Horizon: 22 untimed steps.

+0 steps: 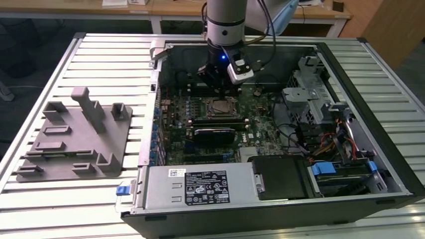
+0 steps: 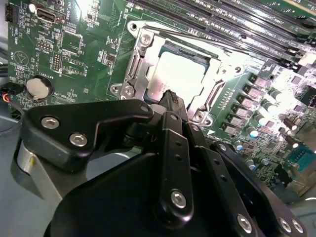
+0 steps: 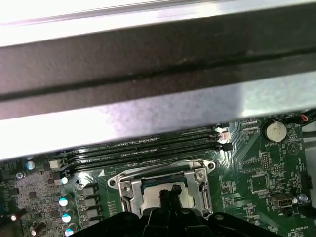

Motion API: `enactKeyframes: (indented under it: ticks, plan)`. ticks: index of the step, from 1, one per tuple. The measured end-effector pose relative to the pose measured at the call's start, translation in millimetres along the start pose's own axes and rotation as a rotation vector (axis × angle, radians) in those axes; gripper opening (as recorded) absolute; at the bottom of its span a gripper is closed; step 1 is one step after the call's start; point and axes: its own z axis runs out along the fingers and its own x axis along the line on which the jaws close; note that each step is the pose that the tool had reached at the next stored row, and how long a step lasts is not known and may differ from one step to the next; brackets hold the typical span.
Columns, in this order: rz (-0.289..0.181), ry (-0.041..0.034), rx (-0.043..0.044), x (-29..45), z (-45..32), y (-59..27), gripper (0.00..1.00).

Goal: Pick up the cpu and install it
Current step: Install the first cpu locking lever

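The cpu, a small silvery square, lies flat inside the metal socket frame of the green motherboard in the open computer case. In both wrist views its pale top shows right under the fingertips. My gripper hangs straight over the socket, its two dark fingertips close together above the chip's middle, with nothing between them. Whether the tips touch the chip I cannot tell.
A grey fixture tray with upright posts sits on the slatted table at the exterior view's left. Inside the case are the power supply, drive bays and cables, memory slots beside the socket, and a coin battery.
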Motion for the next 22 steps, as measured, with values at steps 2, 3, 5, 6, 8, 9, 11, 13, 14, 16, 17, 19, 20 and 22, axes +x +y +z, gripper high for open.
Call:
enactKeyframes:
  ticks: [2, 3, 5, 6, 8, 9, 11, 13, 14, 16, 17, 19, 20, 22]
  plan:
    - [0.000, 0.0000, -0.0002, -0.2, 0.1, -0.7, 0.11]
    - [0.000, 0.0000, -0.0001, -0.3, 0.1, -1.4, 0.11]
    - [0.000, 0.0001, 0.0000, -0.7, 0.1, -3.6, 0.11]
    - [0.000, 0.0001, 0.0000, -0.9, 0.1, -4.9, 0.11]
    - [0.000, 0.0001, 0.0000, -1.4, 0.2, -7.9, 0.11]
    - [0.000, 0.0001, 0.0000, -1.6, 0.3, -9.2, 0.11]
    - [0.000, 0.0001, 0.0002, -2.1, 0.3, -11.8, 0.11]
    - [0.000, 0.0000, 0.0005, -2.5, 0.4, -14.3, 0.11]
    - [0.000, 0.0000, 0.0006, -2.7, 0.4, -15.4, 0.11]
    - [0.000, -0.0001, 0.0009, -3.0, 0.5, -17.0, 0.11]
    - [0.000, -0.0002, 0.0013, -3.1, 0.5, -17.7, 0.11]
    - [-0.002, -0.0003, 0.0016, -3.2, 0.5, -18.4, 0.11]
    - [-0.003, -0.0004, 0.0020, -3.3, 0.5, -18.8, 0.11]
    - [-0.006, -0.0005, 0.0022, -3.4, 0.6, -19.2, 0.11]
